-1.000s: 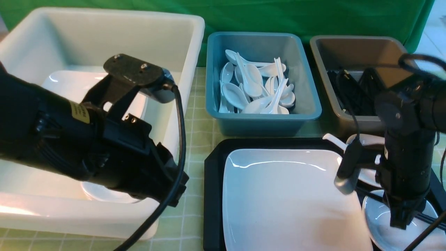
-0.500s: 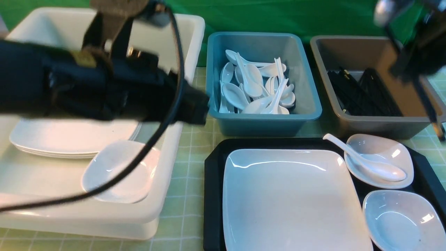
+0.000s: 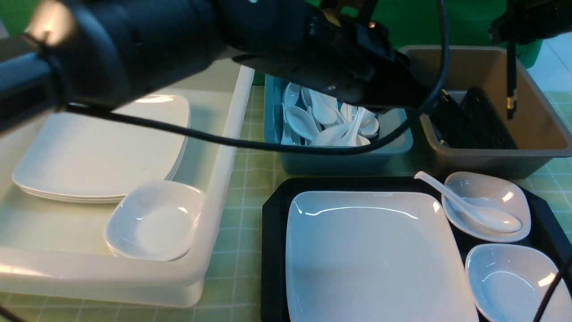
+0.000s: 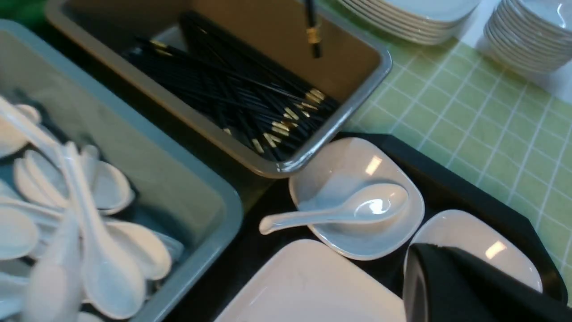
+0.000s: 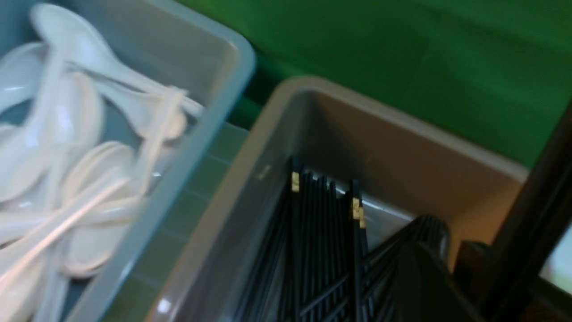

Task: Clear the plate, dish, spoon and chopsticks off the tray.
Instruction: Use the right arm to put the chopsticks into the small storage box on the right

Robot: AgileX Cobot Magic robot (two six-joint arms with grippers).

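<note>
— Black plastic tray [image 3: 273, 250], cut corners, counter [image 3: 250, 179] front: contents?
— Large glossy white square plate [image 3: 375, 259]; white soup spoon [image 3: 480, 214] lying in a small white dish [image 3: 509, 190]; second small dish [image 3: 509, 281] just beside.
— Obstructions, room?
— Left arm [image 3: 268, 40] spans the blue spoon tub [image 3: 313, 163]; left gripper [image 4: 429, 277], jaws closed. Right gripper [image 3: 511, 33], jaws gripping thin black chopsticks [image 3: 510, 76] upright over the brown-grey tub [image 3: 491, 156]. Bare counter strip left of the tray.

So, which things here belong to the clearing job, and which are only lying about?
Job: tray, plate, spoon, far dish, near dish, hanging chopsticks, white, blue and brown tubs.

Lying about: stacked plates, loose spoons, stored chopsticks already in the tubs.
</note>
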